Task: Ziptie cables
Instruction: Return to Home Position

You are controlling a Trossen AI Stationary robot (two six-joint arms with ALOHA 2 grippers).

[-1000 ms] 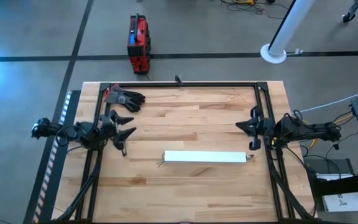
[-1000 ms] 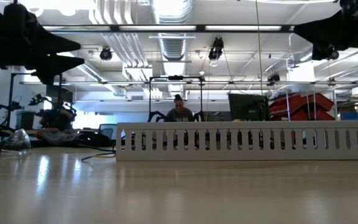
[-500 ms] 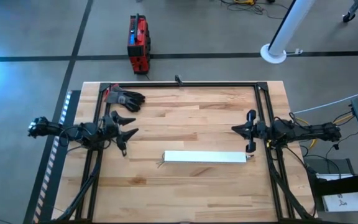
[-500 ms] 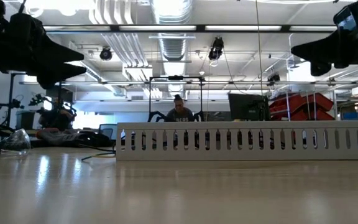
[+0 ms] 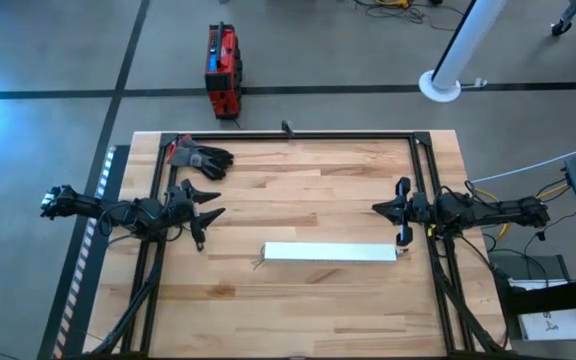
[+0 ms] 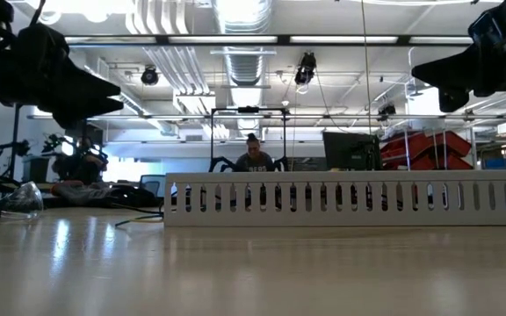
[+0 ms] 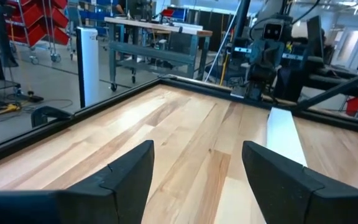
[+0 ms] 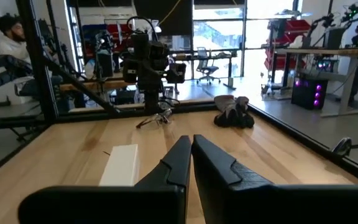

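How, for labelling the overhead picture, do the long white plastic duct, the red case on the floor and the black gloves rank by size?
1. Long white plastic duct: longest.
2. Red boxy case: shorter but wider, roughly level with the duct; it sits on the floor, farther from the camera.
3. Black gloves: smallest.

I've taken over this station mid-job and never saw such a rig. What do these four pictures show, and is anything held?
Two dark robot arms work at a wooden table. One picture looks straight down, one looks level across the tabletop, and two come from cameras on the arms' wrists. The left gripper is open, the right gripper is shut; both hang above the table and hold nothing. On the table lie a long white slotted duct with its lid on and dark gloves near the left arm.
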